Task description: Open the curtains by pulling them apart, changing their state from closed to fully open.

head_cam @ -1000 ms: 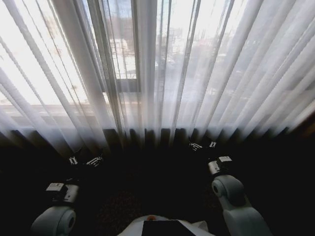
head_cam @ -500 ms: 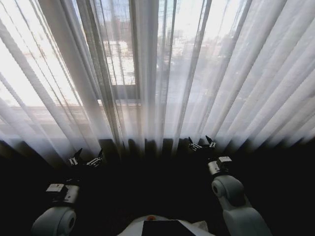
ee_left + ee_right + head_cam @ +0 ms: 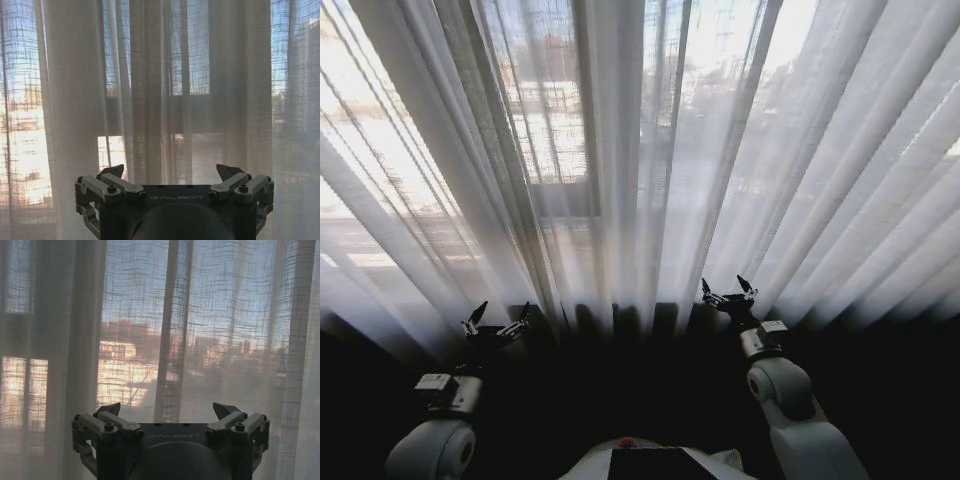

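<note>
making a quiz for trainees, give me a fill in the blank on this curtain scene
1. The curtains hang ____ across the window.
2. The left pincer has its fingers ____.
3. The right pincer grips ____.
4. Both pincers are aimed at the ____.

Missing words: closed; open; nothing; curtains

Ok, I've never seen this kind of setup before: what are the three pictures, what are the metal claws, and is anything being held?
It is a two-armed wheeled robot facing closed sheer curtains. The head view looks down from its head camera: its left pincer shows at lower left, its right pincer at lower right, both near the curtains' lower edge. The other two pictures come from cameras on each wrist, looking past that arm's own pincer, left and right, at the fabric. Both pincers are open and hold nothing. Behind the fabric, a dark window frame shows through.
</note>
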{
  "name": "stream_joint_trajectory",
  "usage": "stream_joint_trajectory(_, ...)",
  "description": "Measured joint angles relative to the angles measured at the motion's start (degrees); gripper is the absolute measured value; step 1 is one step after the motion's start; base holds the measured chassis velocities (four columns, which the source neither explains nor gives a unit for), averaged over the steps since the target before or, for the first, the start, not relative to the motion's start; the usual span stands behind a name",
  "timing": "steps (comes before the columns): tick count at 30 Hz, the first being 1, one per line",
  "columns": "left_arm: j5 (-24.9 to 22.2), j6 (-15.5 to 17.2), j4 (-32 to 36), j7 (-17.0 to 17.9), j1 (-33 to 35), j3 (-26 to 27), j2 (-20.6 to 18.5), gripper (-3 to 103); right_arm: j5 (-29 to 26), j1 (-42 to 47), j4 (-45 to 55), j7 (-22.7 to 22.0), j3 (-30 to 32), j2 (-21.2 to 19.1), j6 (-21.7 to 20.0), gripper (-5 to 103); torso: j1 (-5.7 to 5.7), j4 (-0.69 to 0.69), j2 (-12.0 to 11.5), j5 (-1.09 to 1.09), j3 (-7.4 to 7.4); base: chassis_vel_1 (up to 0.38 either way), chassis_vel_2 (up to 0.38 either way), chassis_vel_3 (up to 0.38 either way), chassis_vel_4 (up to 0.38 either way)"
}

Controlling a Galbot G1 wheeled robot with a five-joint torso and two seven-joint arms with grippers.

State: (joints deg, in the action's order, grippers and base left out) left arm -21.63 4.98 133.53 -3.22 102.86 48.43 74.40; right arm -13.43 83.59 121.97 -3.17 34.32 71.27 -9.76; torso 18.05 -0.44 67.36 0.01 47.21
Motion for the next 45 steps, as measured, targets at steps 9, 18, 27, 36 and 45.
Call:
stream_joint_trajectory(9, -0.01, -0.30, -0.20, -0.03, 0.03, 0.02, 0.08, 100, 1.32, 0.08, -0.18, 0.05, -0.52, 0.27, 0.55, 100, -0.11, -0.01, 0.05, 0.01, -0.04, 0.036, 0.000, -0.036, -0.001)
stream_joint_trajectory(18, 0.06, -0.95, -0.54, -0.04, 0.03, -0.03, 0.07, 100, 1.75, -0.11, -0.34, 0.03, -0.97, 0.52, 0.66, 100, -0.07, 0.00, 0.03, 0.01, -0.02, 0.099, 0.119, -0.084, -0.119)
stream_joint_trajectory(27, 0.31, -1.00, -0.51, -0.05, -0.05, -0.23, 0.26, 100, 1.75, -0.12, -0.38, 0.03, -1.00, 0.43, 0.77, 100, -0.05, 0.00, 0.02, -0.01, -0.02, 0.244, 0.249, -0.250, -0.248)
stream_joint_trajectory(36, 0.40, -1.34, -0.51, -0.05, 0.14, -0.20, 0.30, 100, 1.76, -0.07, -0.36, 0.02, -0.99, 0.43, 0.86, 100, -0.06, 0.02, 0.03, 0.01, -0.02, 0.350, 0.342, -0.355, -0.324)
stream_joint_trajectory(45, 0.54, -1.44, -0.47, -0.04, 0.13, -0.27, 0.51, 100, 1.33, -0.04, -1.38, 0.08, -1.33, 0.43, 3.26, 100, -0.06, 0.00, 0.02, 0.01, -0.02, 0.338, 0.346, -0.336, -0.354)
